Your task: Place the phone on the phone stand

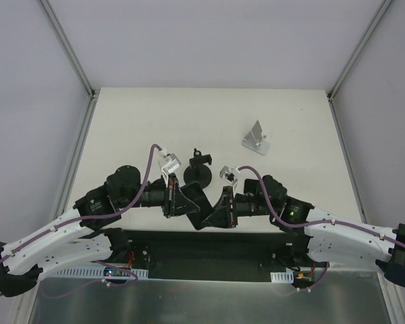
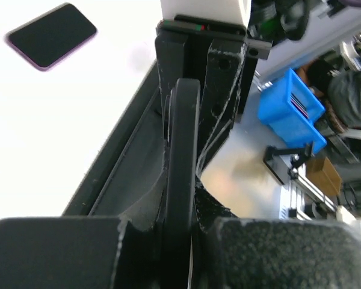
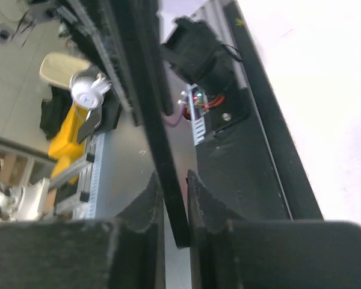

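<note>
A dark phone [image 2: 51,35] with a purple rim lies flat on the white table in the left wrist view; I cannot pick it out in the top view. The silver phone stand [image 1: 256,138] stands on the table a little right of centre, toward the back, apart from both arms. My left gripper [image 1: 196,204] and right gripper [image 1: 217,212] meet tip to tip at the table's near edge. A thin black slab [image 2: 183,132], seen edge-on, sits between the left gripper's [image 2: 180,198] fingers. It also runs between the right gripper's [image 3: 171,180] fingers as a dark strip [image 3: 150,120]. I cannot tell what it is.
A black object with a round base [image 1: 199,172] stands on the table just behind the grippers. The table's black front strip [image 3: 277,150] and the metal base area [image 1: 189,290] lie below the grippers. White walls enclose the table.
</note>
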Controlling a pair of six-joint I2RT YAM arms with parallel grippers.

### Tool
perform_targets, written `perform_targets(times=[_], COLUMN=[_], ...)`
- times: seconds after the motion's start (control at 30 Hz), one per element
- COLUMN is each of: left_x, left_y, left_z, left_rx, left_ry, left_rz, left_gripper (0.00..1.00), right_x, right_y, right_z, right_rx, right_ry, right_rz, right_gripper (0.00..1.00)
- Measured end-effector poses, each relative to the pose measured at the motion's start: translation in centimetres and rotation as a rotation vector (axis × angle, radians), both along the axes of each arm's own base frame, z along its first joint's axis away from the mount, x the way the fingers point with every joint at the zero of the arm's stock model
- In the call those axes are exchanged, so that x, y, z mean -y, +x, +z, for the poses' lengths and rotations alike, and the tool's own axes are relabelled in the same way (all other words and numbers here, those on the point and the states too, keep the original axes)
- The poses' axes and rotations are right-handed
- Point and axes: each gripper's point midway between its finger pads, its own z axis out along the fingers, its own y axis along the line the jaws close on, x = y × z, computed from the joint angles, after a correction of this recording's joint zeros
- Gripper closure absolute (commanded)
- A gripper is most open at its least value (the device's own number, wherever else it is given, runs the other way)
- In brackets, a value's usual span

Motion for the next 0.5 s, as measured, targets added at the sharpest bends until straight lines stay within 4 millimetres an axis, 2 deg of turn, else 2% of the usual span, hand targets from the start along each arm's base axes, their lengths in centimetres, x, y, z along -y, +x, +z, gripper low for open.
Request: perform_targets(times=[0.13,0.2,0.27,0.5], left_x=[-0.4,-0.4,-0.4,-0.2], left_y=[-1.0,-0.7,-0.2,0.6], left_z=[1.2,1.8,2.0,2.3], left_rx=[0.005,0.009,0.003,-0.012], left_ry=[-0.046,-0.067,-0.074,-0.070], left_rz=[-0.032,-0.005,0.025,0.063], left_gripper=[0.61,0.57,0.53,0.52], right_x=[0.0,-0.2,-0.3,-0.1], right_y=[-2.5,-2.3,-1.6,-1.2], right_z=[1.9,2.4,2.0,1.5], right_rx=[0.044,0.052,0.054,0.056], right_ry=[0.081,0.100,0.096,0.095], right_rz=[0.123,0.104,0.068,0.042], right_gripper=[0.99,0.99,0.99,0.99])
